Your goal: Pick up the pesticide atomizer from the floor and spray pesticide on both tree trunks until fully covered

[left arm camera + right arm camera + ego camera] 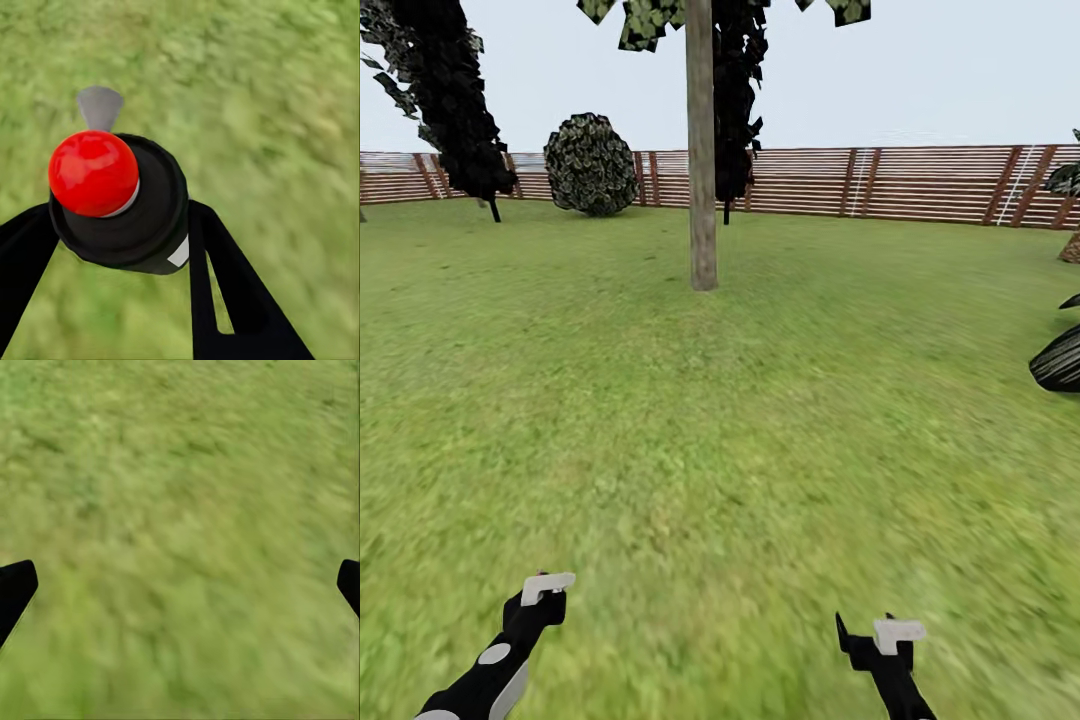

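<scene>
My left gripper (120,247) clamps the pesticide atomizer (120,202), its red cap (93,172) toward me. My right gripper (180,585) is spread wide over grass (720,420). 1 tree trunk (701,150) stands well ahead, before the fence (920,185).

One thick, straight grey-beige tree trunk (702,170) stands on the green grass lawn (720,420). Two black cypress-like trees (445,95) rise by the one brown slatted wooden fence (920,185), with one round mottled bush (591,164). One black atomizer with a red round cap (112,199). Two pincers: left (546,588), right (880,635).
</scene>
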